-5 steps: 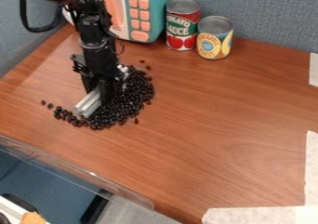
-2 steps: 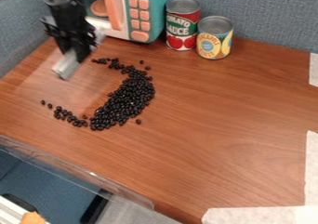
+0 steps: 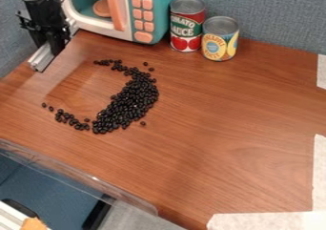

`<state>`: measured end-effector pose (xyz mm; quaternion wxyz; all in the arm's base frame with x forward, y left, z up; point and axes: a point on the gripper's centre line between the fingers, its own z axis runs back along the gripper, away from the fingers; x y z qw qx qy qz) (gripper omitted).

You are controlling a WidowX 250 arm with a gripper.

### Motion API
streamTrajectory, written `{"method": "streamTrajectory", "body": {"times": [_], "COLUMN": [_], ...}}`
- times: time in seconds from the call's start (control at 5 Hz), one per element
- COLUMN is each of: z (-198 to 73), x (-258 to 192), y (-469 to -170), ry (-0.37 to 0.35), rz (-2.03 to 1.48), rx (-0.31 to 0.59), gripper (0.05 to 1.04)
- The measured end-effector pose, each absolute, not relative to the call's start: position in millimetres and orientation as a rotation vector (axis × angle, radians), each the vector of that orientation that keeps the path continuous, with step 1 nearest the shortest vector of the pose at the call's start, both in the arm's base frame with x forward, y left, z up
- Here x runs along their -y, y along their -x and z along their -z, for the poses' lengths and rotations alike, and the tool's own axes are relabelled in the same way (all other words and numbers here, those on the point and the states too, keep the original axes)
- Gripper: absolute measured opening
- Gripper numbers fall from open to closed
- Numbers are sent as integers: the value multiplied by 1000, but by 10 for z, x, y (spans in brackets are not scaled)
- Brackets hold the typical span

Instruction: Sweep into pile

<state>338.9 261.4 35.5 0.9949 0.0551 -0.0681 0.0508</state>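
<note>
The black gripper (image 3: 56, 44) is at the left edge of the desk (image 3: 223, 109), close to the far-left corner, and its fingers are pressed together on a pale straight bar (image 3: 39, 59), which seems to be the sweeping tool. The bar slants nearly parallel to this left edge; whether it touches the wood, I cannot tell. From the gripper, the black beans (image 3: 129, 100) lie to the right and nearer to the front, well apart, in the left part of the desk. They make a crescent, with its hollow towards the gripper and two thin tails. The thick middle runs roughly the same way as the bar, so a push towards it would probably meet it with the long side; the tails seem to need separate inward strokes. Near the back edge stand the toy microwave (image 3: 121, 14) and two cans (image 3: 204, 31).
</note>
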Motion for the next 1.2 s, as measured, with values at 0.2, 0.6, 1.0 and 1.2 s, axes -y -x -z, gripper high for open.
{"method": "streamTrajectory", "body": {"times": [0.2,0.6,1.0,1.2], "z": [-175,8,19,26], "x": [-2702,-2441,-2199,-1950], "y": [-3409,-3507,-3567,-3635], "ry": [-129,-148,-143,-134], "rz": [-82,24,107,166], "rx": [96,83,104,103], "gripper": [381,381,381,381]}}
